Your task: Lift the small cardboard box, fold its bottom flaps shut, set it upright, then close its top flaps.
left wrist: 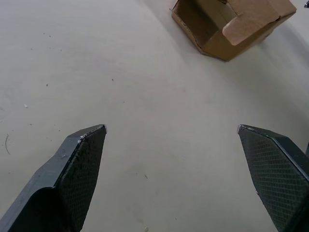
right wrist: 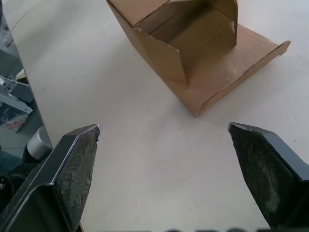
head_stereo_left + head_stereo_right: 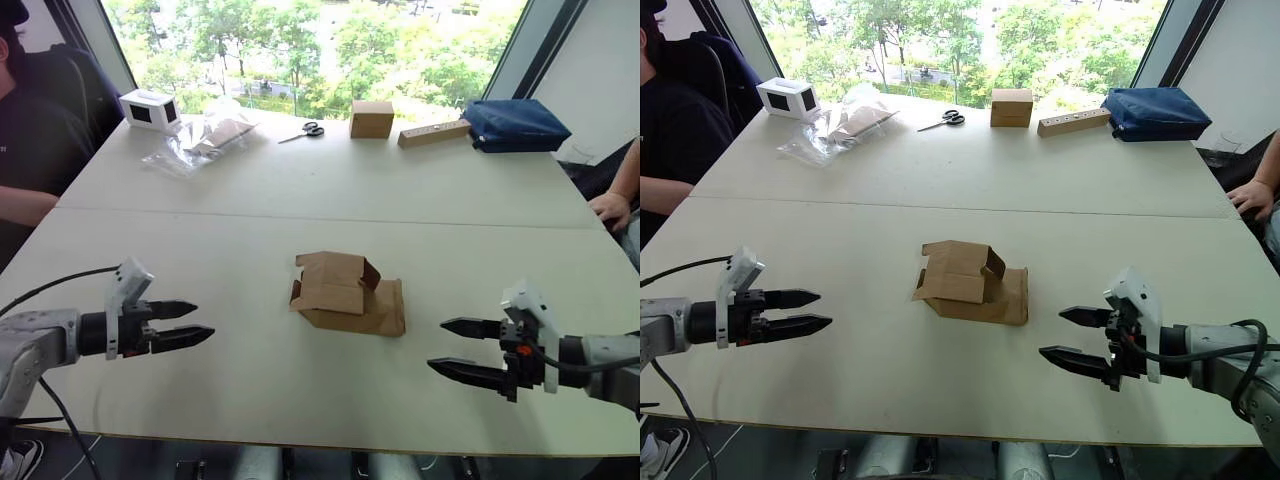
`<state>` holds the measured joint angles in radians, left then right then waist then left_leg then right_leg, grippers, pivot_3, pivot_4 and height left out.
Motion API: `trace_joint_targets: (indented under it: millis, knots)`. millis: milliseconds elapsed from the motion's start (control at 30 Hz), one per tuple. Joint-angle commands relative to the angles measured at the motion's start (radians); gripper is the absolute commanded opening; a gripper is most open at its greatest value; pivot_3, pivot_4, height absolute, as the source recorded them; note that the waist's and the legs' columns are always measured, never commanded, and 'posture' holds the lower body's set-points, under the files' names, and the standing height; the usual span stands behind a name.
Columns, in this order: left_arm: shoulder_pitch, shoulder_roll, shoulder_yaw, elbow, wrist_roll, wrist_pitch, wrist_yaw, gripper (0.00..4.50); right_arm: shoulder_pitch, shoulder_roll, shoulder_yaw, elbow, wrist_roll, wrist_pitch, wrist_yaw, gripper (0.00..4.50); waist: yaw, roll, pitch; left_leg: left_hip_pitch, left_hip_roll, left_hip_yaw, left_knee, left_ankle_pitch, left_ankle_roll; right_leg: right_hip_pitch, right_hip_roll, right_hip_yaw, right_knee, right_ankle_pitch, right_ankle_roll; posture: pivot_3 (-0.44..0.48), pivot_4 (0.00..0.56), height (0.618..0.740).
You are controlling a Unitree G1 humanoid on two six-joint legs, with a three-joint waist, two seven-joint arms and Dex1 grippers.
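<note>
While both claws, left claw [image 3: 183, 322] and right claw [image 3: 460, 347], are held wide, the small cardboard box [image 3: 349, 293] (flaps loose) could be crushed or pushed along the surface [image 3: 300, 180].

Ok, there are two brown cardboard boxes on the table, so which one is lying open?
The small cardboard box between the two grippers, flaps splayed out. The other brown box stands closed at the far edge by the scissors.

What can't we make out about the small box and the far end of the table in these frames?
- Small cardboard box: underside hidden against the table, both eye views; far end cut off at the edge in the left wrist view.
- Similar brown box: far side hidden by its own body.
- Plastic bag: contents too small to identify.
- White box: panel detail too small.
</note>
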<state>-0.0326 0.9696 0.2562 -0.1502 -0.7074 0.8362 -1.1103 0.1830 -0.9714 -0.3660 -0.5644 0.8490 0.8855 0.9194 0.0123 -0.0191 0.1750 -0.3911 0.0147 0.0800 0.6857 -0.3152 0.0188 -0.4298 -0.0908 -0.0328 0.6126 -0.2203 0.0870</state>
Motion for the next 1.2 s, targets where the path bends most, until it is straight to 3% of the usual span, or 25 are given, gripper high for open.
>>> trace_joint_targets:
  millis: [33, 500, 700, 800, 867, 1033, 1200]
  knots:
    - [0.0, 0.018, 0.02, -0.018, -0.003, -0.006, -0.013, 4.47, -0.01, 0.005, -0.016, -0.007, 0.003, -0.016, -0.002, 4.5, 0.0, 0.0, 0.0, 0.0, 0.0, 0.0, 0.0, 0.0, 0.0, 0.0, 0.0, 0.0, 0.0, 0.0, 0.0, 0.0, 0.15, 0.74]
    - [-0.031, 0.006, 0.03, 0.01, -0.014, 0.002, -0.005, 4.47, -0.018, 0.022, -0.017, -0.009, -0.024, -0.049, -0.012, 4.5, 0.0, 0.0, 0.0, 0.0, 0.0, 0.0, 0.0, 0.0, 0.0, 0.0, 0.0, 0.0, 0.0, 0.0, 0.0, 0.0, 0.15, 0.74]
    - [-0.1, -0.007, 0.008, 0.038, 0.007, -0.016, 0.013, 4.47, -0.065, 0.033, -0.015, 0.022, -0.029, -0.038, -0.036, 4.5, 0.0, 0.0, 0.0, 0.0, 0.0, 0.0, 0.0, 0.0, 0.0, 0.0, 0.001, 0.0, 0.0, 0.0, 0.0, 0.0, 0.15, 0.74]
    - [-0.151, -0.022, 0.037, 0.014, -0.072, 0.071, 0.034, 4.47, -0.09, 0.022, -0.011, 0.017, -0.01, -0.011, -0.039, 4.5, 0.001, 0.0, 0.0, 0.0, 0.0, 0.0, 0.0, 0.0, 0.0, 0.0, 0.001, 0.0, 0.0, 0.0, 0.0, 0.0, 0.15, 0.74]
    - [-0.156, -0.031, 0.027, -0.006, -0.026, 0.025, 0.073, 4.47, -0.1, 0.018, -0.017, 0.008, 0.009, 0.015, -0.046, 4.5, 0.0, 0.0, 0.0, 0.0, 0.0, 0.0, 0.0, 0.0, 0.0, 0.0, 0.001, 0.0, 0.0, 0.0, 0.0, 0.0, 0.15, 0.74]
    - [-0.285, -0.055, -0.014, 0.08, -0.097, 0.214, 0.118, 4.47, -0.131, 0.027, -0.038, -0.057, 0.022, 0.061, -0.148, 4.5, 0.0, 0.0, 0.0, 0.0, 0.0, -0.001, 0.0, 0.001, -0.001, 0.001, 0.001, 0.0, 0.002, 0.0, 0.001, 0.0, 0.15, 0.74]
    - [-0.32, -0.097, -0.03, 0.114, -0.223, 0.445, 0.118, 4.47, -0.171, -0.01, 0.013, -0.128, -0.008, 0.029, -0.137, 4.5, -0.008, 0.0, 0.0, 0.0, 0.0, -0.001, 0.0, 0.001, -0.001, 0.001, 0.003, 0.0, 0.002, 0.002, 0.004, 0.0, 0.15, 0.74]
